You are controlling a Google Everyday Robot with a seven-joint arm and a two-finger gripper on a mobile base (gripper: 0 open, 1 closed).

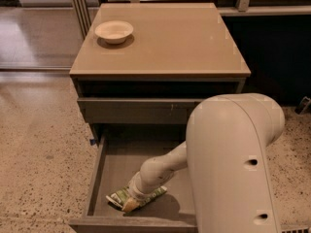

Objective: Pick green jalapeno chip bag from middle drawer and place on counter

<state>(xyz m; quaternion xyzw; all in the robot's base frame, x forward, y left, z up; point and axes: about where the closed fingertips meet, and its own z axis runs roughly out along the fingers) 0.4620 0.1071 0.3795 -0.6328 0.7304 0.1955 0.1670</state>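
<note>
The green jalapeno chip bag [156,193] lies on the floor of the open middle drawer [116,166], near its front left. It is green with white ends, and part of it is hidden under my gripper. My gripper [130,204] reaches down into the drawer from my pale arm [160,169] and rests on the bag's left half. The tan counter [170,38] is the cabinet's top, above the drawers.
A small white bowl [113,31] sits on the counter's back left. A shallower grey drawer [136,109] is closed above the open one. My large arm housing [233,169] blocks the drawer's right side. Speckled floor lies to the left.
</note>
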